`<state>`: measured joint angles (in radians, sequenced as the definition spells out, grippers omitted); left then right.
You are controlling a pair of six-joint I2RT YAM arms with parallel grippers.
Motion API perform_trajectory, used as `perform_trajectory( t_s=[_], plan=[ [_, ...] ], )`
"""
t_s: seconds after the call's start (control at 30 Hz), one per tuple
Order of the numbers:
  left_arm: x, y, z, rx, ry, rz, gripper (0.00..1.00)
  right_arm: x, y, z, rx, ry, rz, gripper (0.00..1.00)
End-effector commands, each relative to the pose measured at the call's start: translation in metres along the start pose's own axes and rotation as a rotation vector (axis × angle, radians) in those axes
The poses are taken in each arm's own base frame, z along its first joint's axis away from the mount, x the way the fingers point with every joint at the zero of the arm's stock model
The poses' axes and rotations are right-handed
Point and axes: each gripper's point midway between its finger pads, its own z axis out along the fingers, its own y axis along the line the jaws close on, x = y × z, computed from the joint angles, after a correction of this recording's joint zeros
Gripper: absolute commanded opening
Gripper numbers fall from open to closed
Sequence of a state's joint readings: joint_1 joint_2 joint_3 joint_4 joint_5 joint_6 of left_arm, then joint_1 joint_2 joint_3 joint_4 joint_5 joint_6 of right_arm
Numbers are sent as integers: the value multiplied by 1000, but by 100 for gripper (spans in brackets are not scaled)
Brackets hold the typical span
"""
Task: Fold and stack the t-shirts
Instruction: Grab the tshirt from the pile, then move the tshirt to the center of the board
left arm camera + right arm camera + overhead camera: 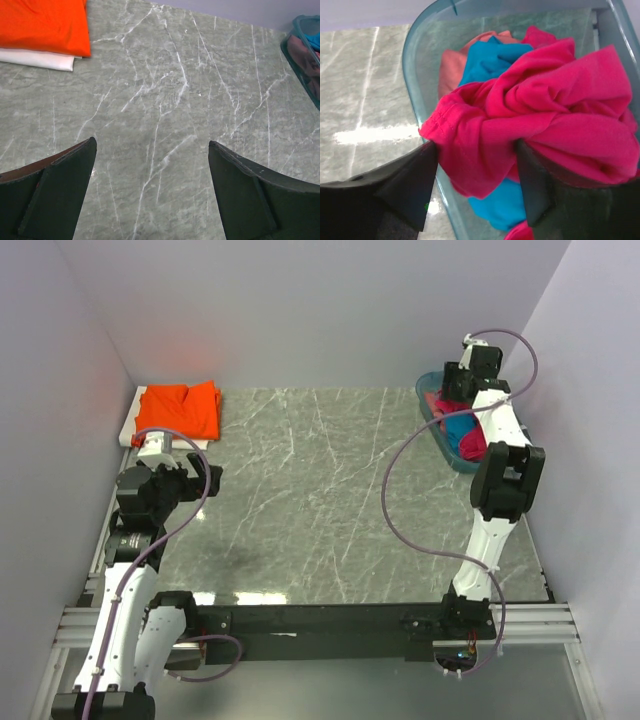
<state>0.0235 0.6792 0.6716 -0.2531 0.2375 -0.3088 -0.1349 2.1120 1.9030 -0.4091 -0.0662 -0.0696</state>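
A folded bright orange t-shirt (pixel 180 410) lies at the far left on a folded white t-shirt; it also shows in the left wrist view (pixel 45 25). A crumpled magenta-red t-shirt (pixel 545 100) and a teal-blue t-shirt (pixel 490 60) lie in the translucent teal basket (pixel 420 65) at the far right (pixel 432 418). My right gripper (pixel 477 150) reaches into the basket, and its fingers press a wad of the magenta-red shirt from both sides. My left gripper (pixel 150 145) is open and empty above the bare marble, near the orange shirt.
A folded white t-shirt sticks out under the orange shirt. A salmon-pink cloth (pixel 451 65) lies at the back of the basket. Grey walls close in the table on three sides. The basket's rim (pixel 300 30) shows in the left wrist view.
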Motion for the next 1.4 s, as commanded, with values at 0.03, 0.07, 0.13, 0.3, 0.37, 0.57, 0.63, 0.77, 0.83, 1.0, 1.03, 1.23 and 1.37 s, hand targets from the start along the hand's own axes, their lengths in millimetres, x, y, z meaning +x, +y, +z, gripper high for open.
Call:
perform_trajectory(
  t_s=[0.03, 0.07, 0.13, 0.3, 0.37, 0.57, 0.63, 0.77, 0.83, 1.0, 1.03, 1.23, 1.37],
  plan=[
    [-21, -5, -1, 8, -52, 24, 99, -24, -6, -7, 24, -50, 6, 56],
    [-20, -4, 0, 4, -49, 23, 99, -22, -5, -10, 23, -51, 5, 43],
    [-21, -4, 0, 5, -53, 23, 100, -49, -4, -35, 20, -144, -3, 23],
    [-20, -5, 0, 8, -49, 22, 100, -74, -2, -93, 41, -274, -43, 0],
    [-20, -6, 0, 16, -48, 21, 100, -91, 0, -127, 39, -343, -49, 0],
    [-22, -8, -3, 21, -60, 23, 100, -115, 20, -206, -55, -450, -40, 0],
    [-23, -9, -3, 23, -66, 25, 99, -121, 28, -237, -86, -487, -42, 0],
    [-25, -11, -6, 32, -76, 26, 100, -147, 45, -307, -150, -598, -67, 0],
    [-25, -11, -6, 34, -77, 25, 99, -152, 51, -331, -186, -593, -62, 0],
    [-26, -13, -7, 43, -85, 26, 99, -199, 77, -439, -291, -771, -87, 0],
    [-26, -13, -8, 44, -86, 25, 100, -200, 81, -450, -303, -782, -89, 0],
    [-26, -14, -8, 45, -87, 26, 100, -201, 122, -537, -458, -970, -145, 0],
    [-25, -12, -7, 41, -82, 24, 100, -198, 134, -560, -545, -1000, -145, 0]
  ],
)
